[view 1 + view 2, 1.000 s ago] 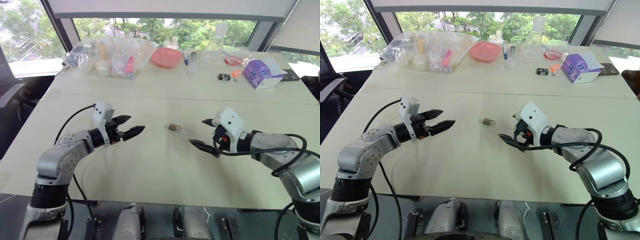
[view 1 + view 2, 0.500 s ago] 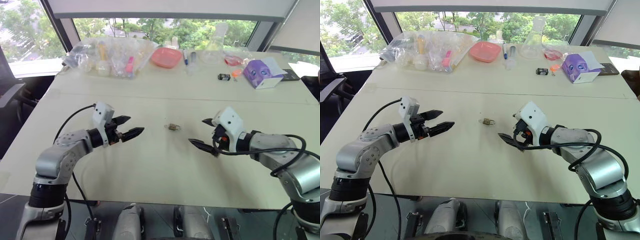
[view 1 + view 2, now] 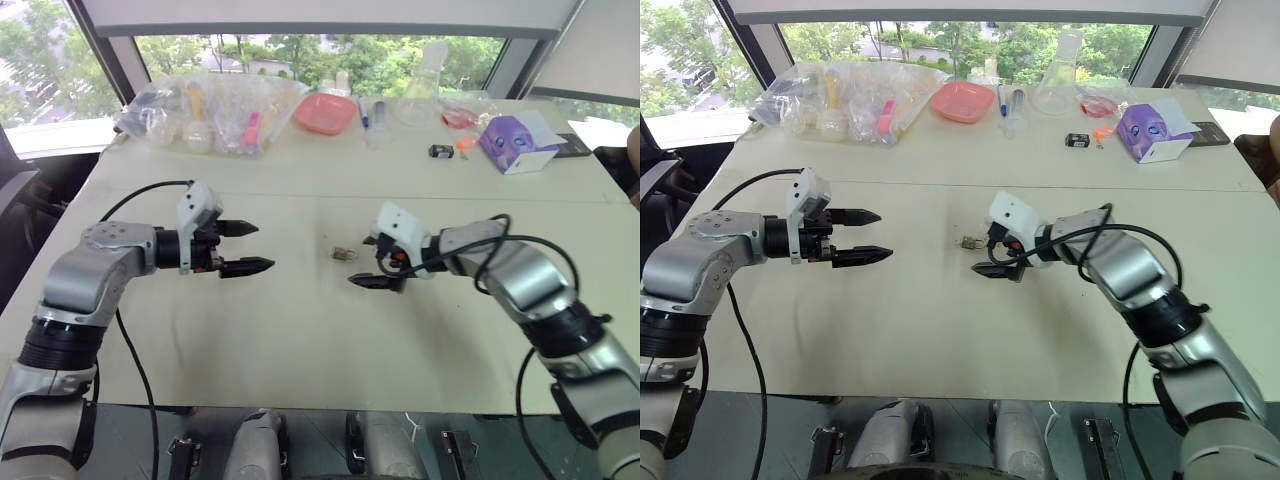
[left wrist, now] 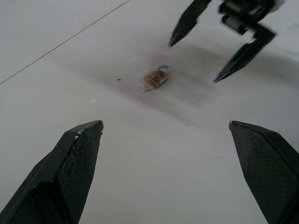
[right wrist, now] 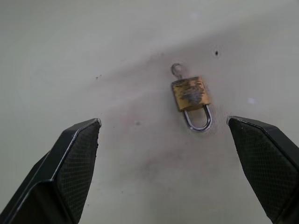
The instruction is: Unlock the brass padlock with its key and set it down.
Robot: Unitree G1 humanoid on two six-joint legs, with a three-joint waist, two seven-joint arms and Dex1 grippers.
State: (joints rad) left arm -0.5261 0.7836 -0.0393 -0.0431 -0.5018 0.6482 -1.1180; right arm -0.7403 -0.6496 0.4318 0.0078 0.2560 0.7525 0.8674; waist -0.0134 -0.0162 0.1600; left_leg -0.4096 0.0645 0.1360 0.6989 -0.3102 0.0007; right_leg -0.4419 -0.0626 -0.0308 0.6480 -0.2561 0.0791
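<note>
Two grippers, left (image 3: 246, 248) and right (image 3: 372, 262), both spread wide, flank one brass padlock (image 3: 342, 254) at frame center.

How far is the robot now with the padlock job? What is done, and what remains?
Nothing looks done yet: the brass padlock lies flat on the table, shackle closed, a small key ring at its other end. In hand: the right gripper is close beside it with jaws open, holding nothing; the left gripper waits open, farther off. Left: grasp it, turn the key, set it down.
</note>
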